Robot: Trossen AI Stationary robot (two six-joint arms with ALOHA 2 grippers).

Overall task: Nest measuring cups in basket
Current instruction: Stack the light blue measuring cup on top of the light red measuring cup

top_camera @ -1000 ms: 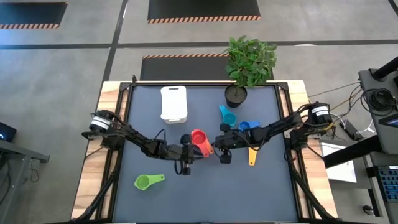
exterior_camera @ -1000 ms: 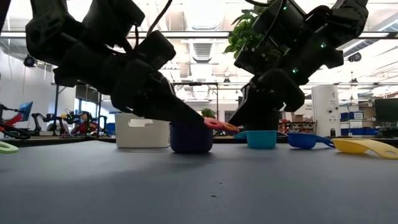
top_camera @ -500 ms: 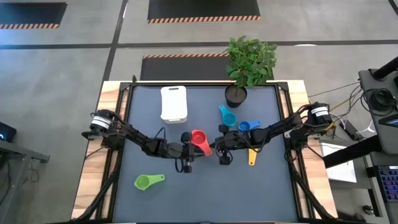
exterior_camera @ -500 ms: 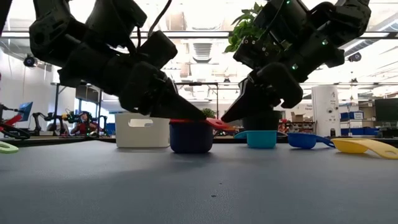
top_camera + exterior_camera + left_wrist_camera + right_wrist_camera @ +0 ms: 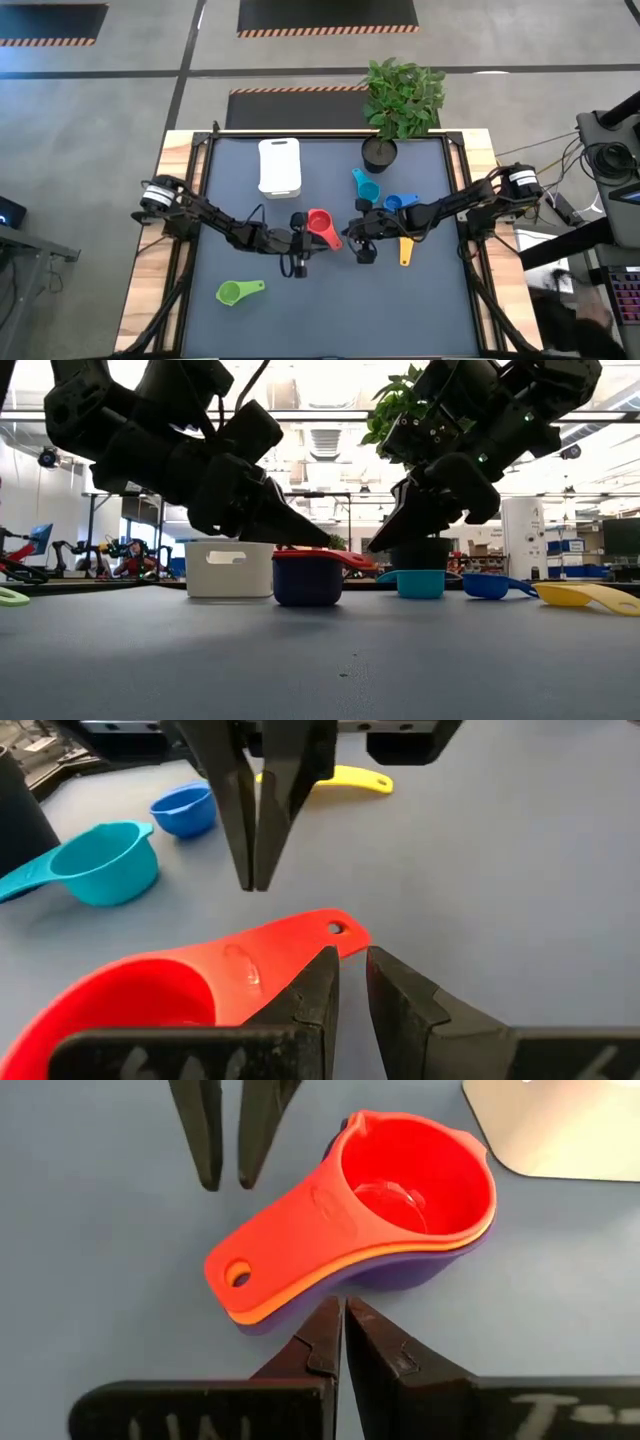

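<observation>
Stack of 3 nested cups [image 5: 395, 1210] between both grippers' fingers [image 5: 325, 1342].

I see red cup [image 5: 319, 222] nested in orange and purple mid-table; teal [image 5: 366, 188], blue [image 5: 394, 203], yellow [image 5: 404, 250] to its right, green [image 5: 234, 292] front-left, white basket [image 5: 279, 166] behind.

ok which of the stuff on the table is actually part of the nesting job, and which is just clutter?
Job:
red/orange/purple nested stack
teal cup
blue cup
yellow cup
green cup
white basket

Lying about:
potted plant
</observation>
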